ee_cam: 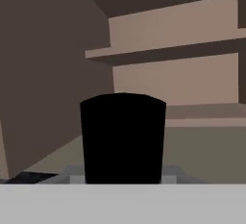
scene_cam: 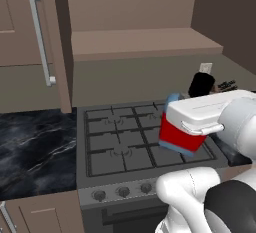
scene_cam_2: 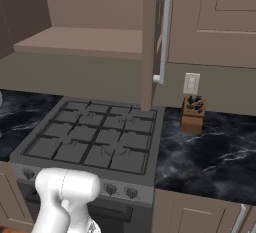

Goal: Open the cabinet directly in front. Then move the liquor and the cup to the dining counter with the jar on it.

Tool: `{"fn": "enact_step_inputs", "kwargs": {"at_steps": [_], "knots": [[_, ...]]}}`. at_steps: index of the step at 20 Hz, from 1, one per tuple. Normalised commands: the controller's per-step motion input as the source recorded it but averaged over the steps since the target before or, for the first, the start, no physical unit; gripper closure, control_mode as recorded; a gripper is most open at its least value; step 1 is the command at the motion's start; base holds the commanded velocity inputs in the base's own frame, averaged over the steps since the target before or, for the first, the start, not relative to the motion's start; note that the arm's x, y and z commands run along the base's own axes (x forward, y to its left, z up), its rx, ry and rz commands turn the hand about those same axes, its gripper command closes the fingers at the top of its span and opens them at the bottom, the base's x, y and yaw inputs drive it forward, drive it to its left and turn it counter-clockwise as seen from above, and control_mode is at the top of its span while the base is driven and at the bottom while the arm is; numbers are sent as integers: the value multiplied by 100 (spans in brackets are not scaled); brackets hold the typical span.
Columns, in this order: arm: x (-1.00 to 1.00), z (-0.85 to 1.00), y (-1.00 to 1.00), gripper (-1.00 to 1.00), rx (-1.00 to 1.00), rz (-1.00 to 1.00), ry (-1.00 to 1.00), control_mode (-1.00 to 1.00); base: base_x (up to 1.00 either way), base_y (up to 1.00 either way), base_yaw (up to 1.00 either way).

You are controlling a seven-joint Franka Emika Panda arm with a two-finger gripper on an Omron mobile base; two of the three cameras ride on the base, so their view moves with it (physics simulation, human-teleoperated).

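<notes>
My gripper (scene_cam: 186, 127) is closed on the liquor (scene_cam: 181, 138) — the bottle sits under my hand, red label showing, black cap (scene_cam: 201, 84) pointing away toward the far wall. It hangs in front of the grey stove (scene_cam: 120, 147), clear of the burners. In the hand view the cap (ee_cam: 122, 139) stands dark and close, so the fingertips cannot be made out there. Left of the stove lies the black marble worktop (scene_cam: 35, 149); on the right stretch of worktop, a knife block (scene_cam_2: 193, 113) stands near the wall. Farther back, the cabinet (scene_cam_2: 90, 39) stands open — its door (scene_cam_2: 152, 42) swung out edge-on, its lower shelf (scene_cam: 145, 44) bare.
</notes>
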Motion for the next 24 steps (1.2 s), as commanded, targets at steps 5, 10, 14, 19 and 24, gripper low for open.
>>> {"fn": "enact_step_inputs", "kwargs": {"at_steps": [5,10,14,19,24], "knots": [[4,0,-1,100,0,0,-19,-100,0,0,0],[0,0,0,100,0,0,-17,-100,0,0,0],[0,0,0,100,0,0,0,-100,0,0,0],[-1,0,0,100,0,0,0,100,-50,0,0],[0,0,0,100,0,0,0,100,-95,-3,2]]}}
